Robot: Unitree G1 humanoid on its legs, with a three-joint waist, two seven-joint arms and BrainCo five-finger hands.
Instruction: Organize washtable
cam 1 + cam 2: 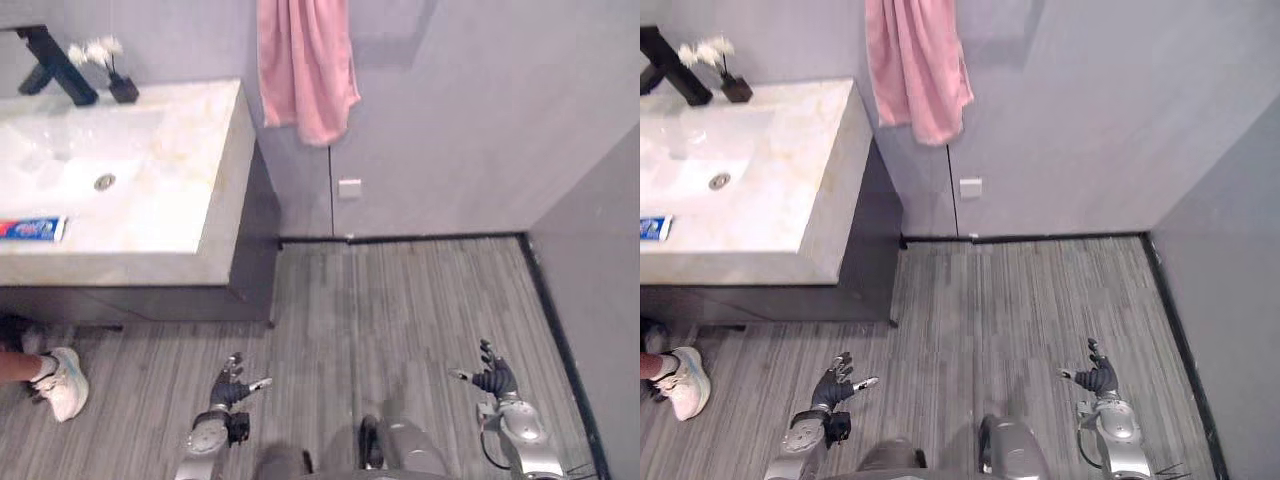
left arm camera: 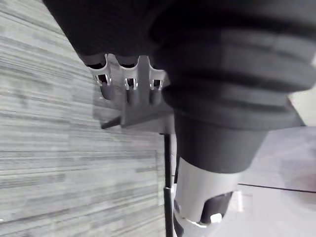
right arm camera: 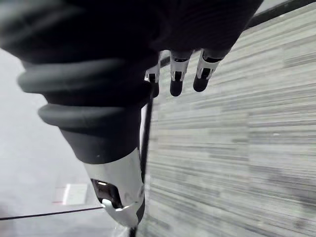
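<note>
Pink towel (image 1: 305, 70), cream marbled washtable (image 1: 218, 140), grey striped floor (image 1: 400, 310)

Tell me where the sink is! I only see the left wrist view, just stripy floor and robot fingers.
Observer: The washtable stands ahead on the robot's left, against the wall.
Operator: Is there stuff on it?
Observer: A toothpaste tube lies near its front edge.
Operator: Anything else?
Observer: A small vase of white flowers stands at the back, beside a black faucet.
</note>
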